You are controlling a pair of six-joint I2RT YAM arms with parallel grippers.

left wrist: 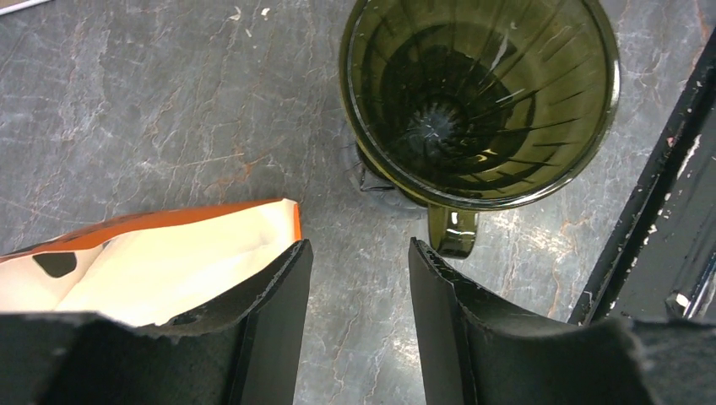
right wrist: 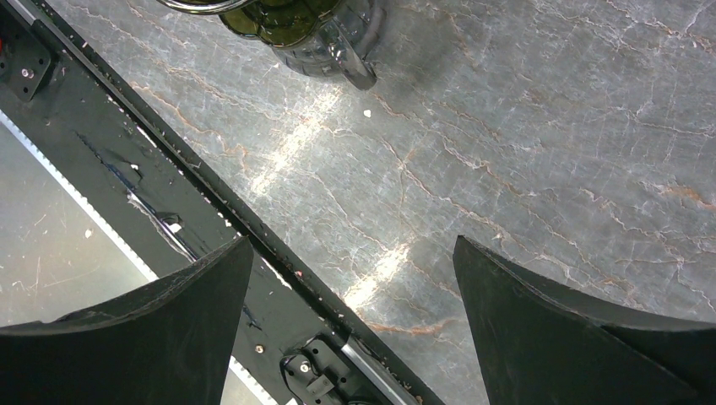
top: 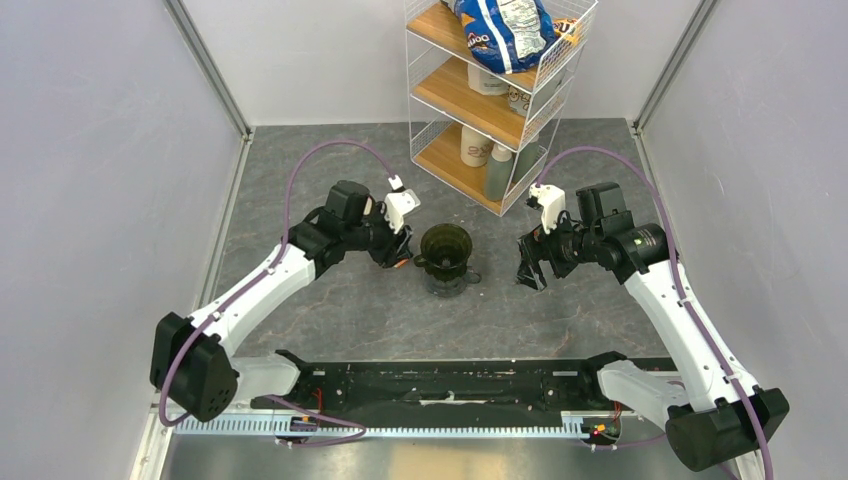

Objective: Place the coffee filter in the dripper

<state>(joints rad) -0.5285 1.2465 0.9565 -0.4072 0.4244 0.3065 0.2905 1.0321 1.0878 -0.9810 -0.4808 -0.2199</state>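
While the left pincer [left wrist: 359,246] is part shut, the dripper [left wrist: 479,101] stands just ahead.

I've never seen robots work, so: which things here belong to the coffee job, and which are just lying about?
For the job: dripper, empty; tan coffee filter with orange end.
Lying about: wire shelf, blue snack bag, cup, bottle.

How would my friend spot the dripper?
Find the wire shelf rack at the back of the grey table. In front of it, between the left gripper and right gripper, stands the dripper: a dark, see-through funnel cup with a handle, not flat like the orange-ended coffee filter.
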